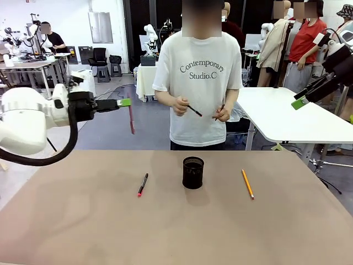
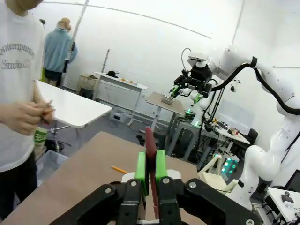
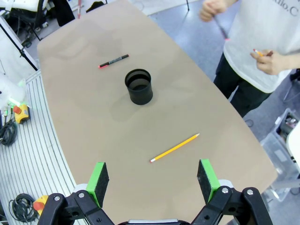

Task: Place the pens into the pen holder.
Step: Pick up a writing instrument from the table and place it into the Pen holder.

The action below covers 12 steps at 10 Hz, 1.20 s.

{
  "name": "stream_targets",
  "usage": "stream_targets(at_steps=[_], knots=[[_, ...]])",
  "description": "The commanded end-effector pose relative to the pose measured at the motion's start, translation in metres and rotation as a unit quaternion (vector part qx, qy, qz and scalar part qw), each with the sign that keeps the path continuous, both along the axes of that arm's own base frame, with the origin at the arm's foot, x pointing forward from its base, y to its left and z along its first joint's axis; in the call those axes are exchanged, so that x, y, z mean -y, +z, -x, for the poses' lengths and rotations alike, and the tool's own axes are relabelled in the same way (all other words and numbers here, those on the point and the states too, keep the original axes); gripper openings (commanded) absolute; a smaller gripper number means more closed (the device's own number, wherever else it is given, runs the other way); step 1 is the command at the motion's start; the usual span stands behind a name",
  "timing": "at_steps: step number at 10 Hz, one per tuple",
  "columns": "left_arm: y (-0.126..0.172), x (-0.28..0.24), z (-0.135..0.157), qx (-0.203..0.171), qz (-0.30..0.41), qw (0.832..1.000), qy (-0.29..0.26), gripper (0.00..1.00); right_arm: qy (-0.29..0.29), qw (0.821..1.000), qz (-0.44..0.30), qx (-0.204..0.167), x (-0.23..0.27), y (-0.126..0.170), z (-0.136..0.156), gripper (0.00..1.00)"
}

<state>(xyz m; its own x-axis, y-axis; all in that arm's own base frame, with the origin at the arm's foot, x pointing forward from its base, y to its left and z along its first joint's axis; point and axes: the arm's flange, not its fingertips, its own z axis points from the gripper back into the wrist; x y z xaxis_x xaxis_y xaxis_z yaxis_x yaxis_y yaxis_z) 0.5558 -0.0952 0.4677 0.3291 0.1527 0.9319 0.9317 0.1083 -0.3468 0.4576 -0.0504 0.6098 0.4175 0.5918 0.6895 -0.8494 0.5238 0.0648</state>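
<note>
Front view: the reddish-brown pen (image 1: 132, 117) is gripped, dangling, by the left gripper (image 1: 126, 102) at upper left. The right gripper (image 1: 300, 102) is partly cut off at the right edge.

Left wrist view: the pen's middle is held between the green pads (image 2: 140, 166).

Right wrist view: the jaws are released. The mesh pen holder (image 3: 138, 86), black pen (image 3: 114, 61) and pencil (image 3: 174, 147) are spread apart on the tan table (image 3: 89, 122).

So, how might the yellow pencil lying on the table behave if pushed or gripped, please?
The pencil looks slim, straight and rigid, so probably light and stiff. Lying flat on the smooth table, it may roll or skid if nudged sideways.
</note>
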Motion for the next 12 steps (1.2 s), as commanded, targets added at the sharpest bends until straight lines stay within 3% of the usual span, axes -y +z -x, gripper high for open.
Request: stream_targets(at_steps=[1,4,12], knots=[[0.003,-0.027,0.010,0.014,-0.013,0.999,0.028,0.00,-0.001,1.000,-0.005,-0.001,-0.001,0.001,0.001,1.00],[0.013,-0.050,0.016,0.029,-0.015,0.998,0.062,0.00,-0.001,1.000,-0.005,-0.001,-0.001,0.001,0.001,1.00],[0.014,-0.056,0.008,0.016,-0.014,0.998,0.056,0.00,-0.001,1.000,-0.005,-0.001,-0.001,0.001,0.001,1.00]])
